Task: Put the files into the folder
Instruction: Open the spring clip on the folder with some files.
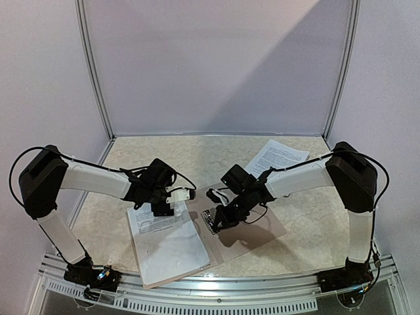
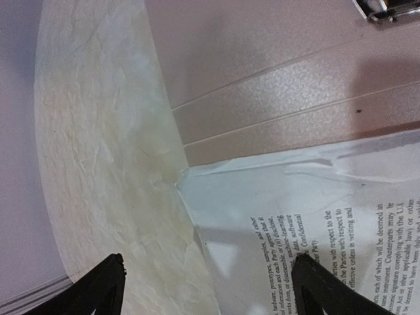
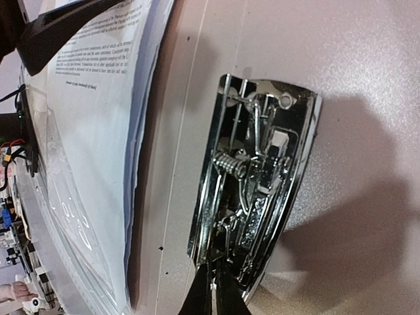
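- Folder (image 1: 252, 233) lies open and flat on table (image 1: 197, 154), near front edge, btwn the two arms.
- Files (image 1: 167, 246) sit stacked on its left leaf; top page is wrinkled along its right edge.
- One more sheet (image 1: 275, 157) lies well apart at far right, off the folder.
- Right leaf is bare except for metal clip (image 3: 256, 190) by the spine.
- L gripper (image 2: 210, 262) hangs over the stack's far corner, fingers spread wide, holding nothing; one finger over table, the other over paper.
- R gripper (image 3: 213, 295) has fingers pressed together, tips at the clip's end; can't tell if touching.
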Robot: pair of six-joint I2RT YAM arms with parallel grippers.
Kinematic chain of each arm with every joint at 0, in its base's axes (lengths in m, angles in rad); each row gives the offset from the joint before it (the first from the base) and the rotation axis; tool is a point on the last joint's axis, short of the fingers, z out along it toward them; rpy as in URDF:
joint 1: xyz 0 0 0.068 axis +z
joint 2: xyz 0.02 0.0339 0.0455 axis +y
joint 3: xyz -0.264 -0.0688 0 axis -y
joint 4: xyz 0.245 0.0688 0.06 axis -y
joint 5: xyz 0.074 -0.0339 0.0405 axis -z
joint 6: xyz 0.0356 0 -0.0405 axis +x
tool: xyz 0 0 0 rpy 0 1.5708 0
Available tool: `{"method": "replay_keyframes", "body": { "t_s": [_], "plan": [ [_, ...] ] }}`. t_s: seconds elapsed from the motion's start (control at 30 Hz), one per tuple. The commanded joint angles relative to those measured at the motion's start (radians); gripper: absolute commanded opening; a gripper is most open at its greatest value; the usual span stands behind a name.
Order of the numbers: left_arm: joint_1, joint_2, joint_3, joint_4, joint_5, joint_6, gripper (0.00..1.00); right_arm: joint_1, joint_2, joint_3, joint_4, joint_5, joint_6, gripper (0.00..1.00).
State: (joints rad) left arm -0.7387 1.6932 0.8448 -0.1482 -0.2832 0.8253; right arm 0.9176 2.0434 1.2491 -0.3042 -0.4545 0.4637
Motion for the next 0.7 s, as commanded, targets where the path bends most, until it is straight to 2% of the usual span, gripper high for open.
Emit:
{"method": "replay_keyframes", "body": {
  "t_s": [0.0,0.27,0.67],
  "plan": [
    [-0.011,0.026,-0.063,-0.023,-0.024,0.037,0.90,-0.006,0.082,-0.011,-0.183,0.271,0.014,0.03],
    [-0.011,0.023,-0.073,-0.019,-0.024,0.044,0.90,0.002,0.044,0.015,-0.154,0.136,0.005,0.06],
    [-0.011,0.020,-0.076,-0.022,-0.025,0.050,0.89,0.027,0.050,-0.047,-0.188,0.207,-0.019,0.09]
  ]
}}
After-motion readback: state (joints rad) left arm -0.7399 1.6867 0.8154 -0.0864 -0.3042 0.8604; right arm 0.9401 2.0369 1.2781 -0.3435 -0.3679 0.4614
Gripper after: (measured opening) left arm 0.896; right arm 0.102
